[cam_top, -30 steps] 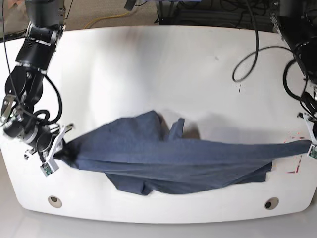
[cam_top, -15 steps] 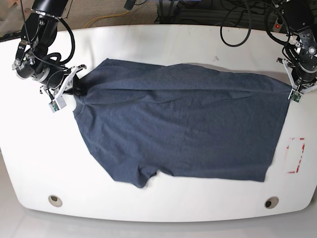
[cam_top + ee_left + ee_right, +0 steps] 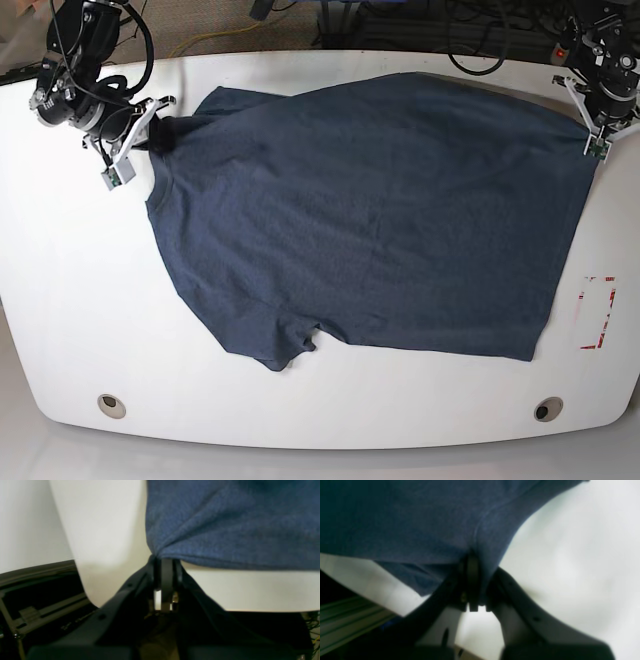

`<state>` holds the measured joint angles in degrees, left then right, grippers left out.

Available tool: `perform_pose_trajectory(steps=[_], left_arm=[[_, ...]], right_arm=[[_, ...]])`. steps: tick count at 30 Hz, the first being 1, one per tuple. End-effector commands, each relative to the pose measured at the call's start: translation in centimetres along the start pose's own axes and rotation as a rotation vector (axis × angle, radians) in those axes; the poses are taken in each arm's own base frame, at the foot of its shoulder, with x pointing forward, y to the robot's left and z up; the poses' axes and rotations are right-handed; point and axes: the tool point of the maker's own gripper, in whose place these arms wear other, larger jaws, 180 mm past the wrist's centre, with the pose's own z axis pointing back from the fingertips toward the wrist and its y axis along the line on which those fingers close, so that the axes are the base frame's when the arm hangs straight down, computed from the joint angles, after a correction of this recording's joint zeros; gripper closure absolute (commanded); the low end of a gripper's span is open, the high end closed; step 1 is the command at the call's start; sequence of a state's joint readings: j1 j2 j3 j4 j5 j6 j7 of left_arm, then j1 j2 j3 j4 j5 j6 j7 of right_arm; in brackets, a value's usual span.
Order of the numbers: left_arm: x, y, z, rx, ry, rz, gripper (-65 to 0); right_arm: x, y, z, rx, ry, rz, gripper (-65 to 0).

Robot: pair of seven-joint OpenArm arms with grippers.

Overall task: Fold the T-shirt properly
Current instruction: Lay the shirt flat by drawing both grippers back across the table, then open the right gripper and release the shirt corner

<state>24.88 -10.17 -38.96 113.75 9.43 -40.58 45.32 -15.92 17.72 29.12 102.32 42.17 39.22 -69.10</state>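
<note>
The dark navy T-shirt [image 3: 370, 220] lies spread wide over the white table [image 3: 320, 425], reaching from the back edge toward the front. My right gripper [image 3: 148, 138], at the base view's left, is shut on one far corner of the cloth. My left gripper [image 3: 592, 140], at the base view's right, is shut on the opposite far corner. In the left wrist view the T-shirt [image 3: 237, 522] bunches into the closed left gripper [image 3: 163, 560]. The right wrist view shows a seam of the T-shirt [image 3: 395, 517] pinched in the right gripper [image 3: 473, 556].
A red-outlined rectangle [image 3: 597, 312] is marked on the table at the right, just beside the shirt's edge. Two round holes [image 3: 111, 405] [image 3: 546, 409] sit near the front edge. Cables [image 3: 480, 55] lie beyond the table's back edge.
Both arms have carried their corners from higher up over the middle to the back of the table. The shirt went from a bunched strip to a flat spread.
</note>
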Motion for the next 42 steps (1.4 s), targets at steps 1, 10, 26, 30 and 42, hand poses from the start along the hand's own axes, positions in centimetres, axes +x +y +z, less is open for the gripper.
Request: perform_pose_trajectory(steps=[1, 10, 26, 30, 42], left_arm=[[0.9, 1.3, 0.4, 0.04, -0.029, -0.008, 0.0], [4.9, 3.4, 0.0, 0.097, -0.125, 0.024, 0.0], [6.8, 3.6, -0.4, 0.086, -0.155, -0.032, 0.0], [6.8, 3.5, -0.4, 0.085, -0.155, -0.031, 0.0], [6.7, 3.5, -0.4, 0.082, -0.154, -0.032, 0.0]], right_arm=[[3.2, -0.5, 0.6, -0.011, -0.087, 0.038, 0.0], [7.6, -2.1, -1.2, 0.018, -0.173, -0.014, 0.0], [5.9, -1.0, -2.4, 0.122, -0.185, -0.13, -43.8], [3.3, 0.4, -2.0, 0.144, -0.152, -0.144, -43.8], [-2.1, 4.0, -3.2, 0.193, -0.085, -0.258, -43.8]])
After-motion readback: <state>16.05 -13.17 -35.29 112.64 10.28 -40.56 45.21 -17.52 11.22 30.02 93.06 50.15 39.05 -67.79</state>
